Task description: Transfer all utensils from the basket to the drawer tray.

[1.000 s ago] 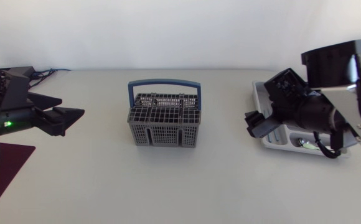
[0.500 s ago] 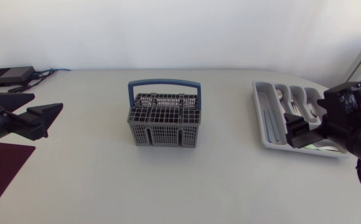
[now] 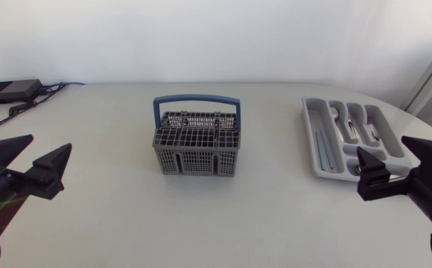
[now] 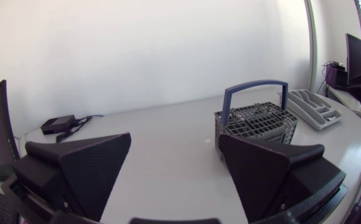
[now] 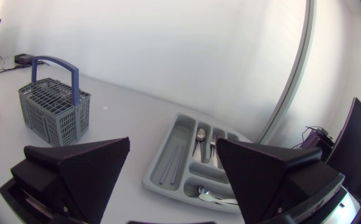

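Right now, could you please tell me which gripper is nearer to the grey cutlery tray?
Right. The right gripper is at the near edge of the cutlery tray; the left gripper is at the left side of the table, to the left of the cutlery basket.

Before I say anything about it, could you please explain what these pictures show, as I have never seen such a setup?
Two robot arms stand at a white table. One picture looks down from above; the other two come from a camera on each arm's wrist. The left fingers and right fingers are open and hold nothing. A grey basket with a blue handle stands mid-table; a drawer tray holding some cutlery lies near the right arm.
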Available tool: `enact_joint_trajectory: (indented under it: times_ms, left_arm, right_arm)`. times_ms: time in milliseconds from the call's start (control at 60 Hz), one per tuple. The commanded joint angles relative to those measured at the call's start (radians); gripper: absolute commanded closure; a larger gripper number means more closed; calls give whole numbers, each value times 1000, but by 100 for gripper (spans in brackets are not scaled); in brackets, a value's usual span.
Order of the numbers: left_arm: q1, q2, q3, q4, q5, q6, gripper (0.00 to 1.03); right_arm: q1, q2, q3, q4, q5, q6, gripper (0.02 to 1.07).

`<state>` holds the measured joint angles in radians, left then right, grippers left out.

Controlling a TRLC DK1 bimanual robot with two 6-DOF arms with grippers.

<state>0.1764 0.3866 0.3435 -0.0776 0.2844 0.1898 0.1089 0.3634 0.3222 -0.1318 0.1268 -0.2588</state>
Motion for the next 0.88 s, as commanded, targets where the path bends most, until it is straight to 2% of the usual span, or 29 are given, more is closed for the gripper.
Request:
enact_joint_trajectory:
  times_ms: [0, 667, 867]
  left_arm:
    - [-23, -46, -56, 15, -27, -41, 5]
    - [-176, -386, -343, 77, -284, -189, 6]
    - [-176, -387, -344, 78, -284, -190, 6]
  right_arm:
    - [-16, -46, -53, 23, -13, 58, 7]
    - [-109, -363, -322, 132, -127, 259, 7]
    - [-109, -363, -322, 132, -127, 259, 7]
